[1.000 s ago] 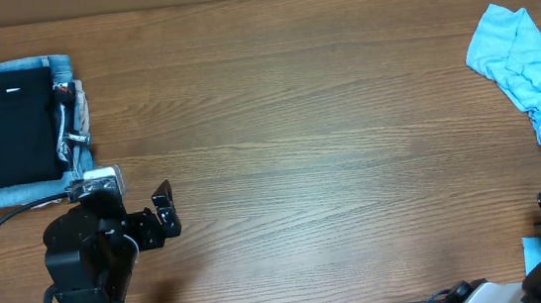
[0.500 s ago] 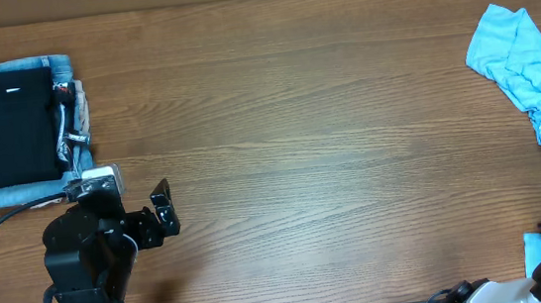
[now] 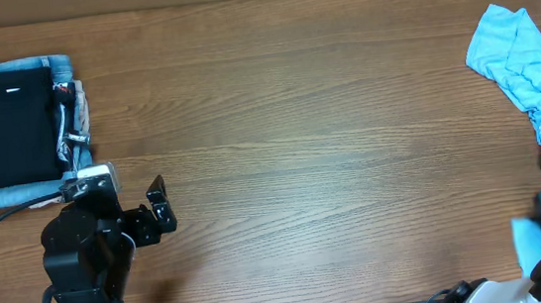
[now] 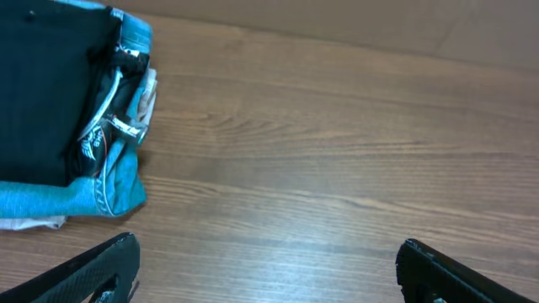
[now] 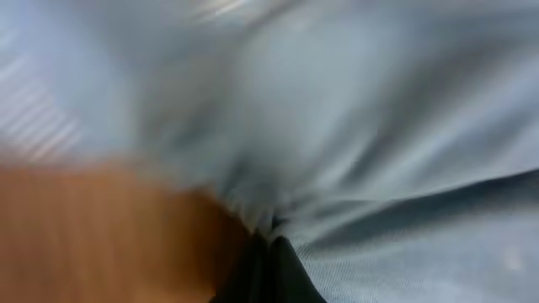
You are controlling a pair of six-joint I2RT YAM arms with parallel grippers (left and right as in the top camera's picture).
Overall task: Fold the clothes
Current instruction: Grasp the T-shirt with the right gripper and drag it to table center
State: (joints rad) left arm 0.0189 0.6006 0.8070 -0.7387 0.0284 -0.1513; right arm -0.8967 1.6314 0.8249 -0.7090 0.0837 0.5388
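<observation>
Sky-blue T-shirt (image 3: 532, 72), crumpled heap (unfolded), at right edge of table (image 3: 330, 146)

Soft cloth T-shirt (image 3: 525, 57), matt grained wood table (image 3: 330, 146)

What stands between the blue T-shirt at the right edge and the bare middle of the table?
Nothing visible: the table is bare wood from the T-shirt to its middle. The folded stack and the open left gripper are far left, off that path. The right gripper is shut on the T-shirt.
</observation>
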